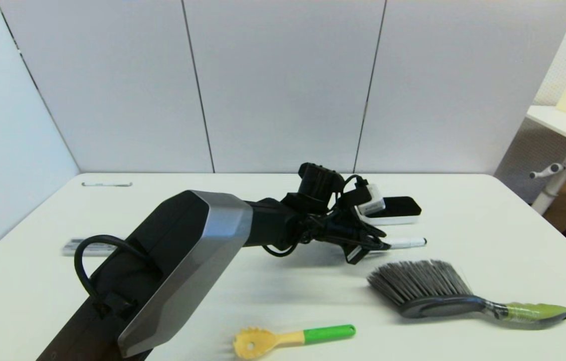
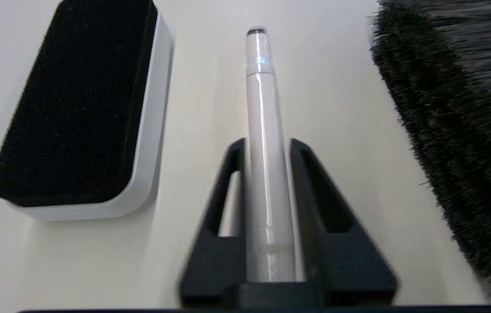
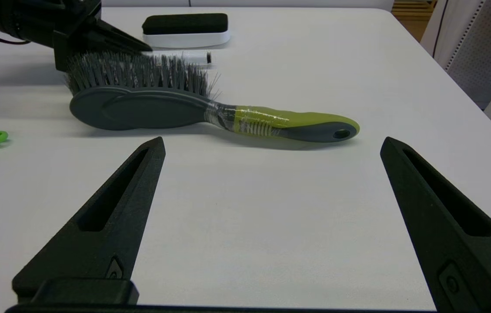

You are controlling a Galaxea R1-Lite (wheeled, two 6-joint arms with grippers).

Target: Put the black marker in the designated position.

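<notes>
The left gripper is opening around the black marker, whose barrel runs between its fingers, between the eraser and the brush. The right gripper hangs spread over bare table near the brush handle.

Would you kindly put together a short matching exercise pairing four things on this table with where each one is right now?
Things:
1. black marker
2. eraser block
3. brush
4. right gripper

States:
A. open, low over bare tabletop
B. between the left gripper's fingers
C. lying beyond the marker, black pad up
D. lying nearer than the marker, green handle

Pairs: 1-B, 2-C, 3-D, 4-A
</notes>
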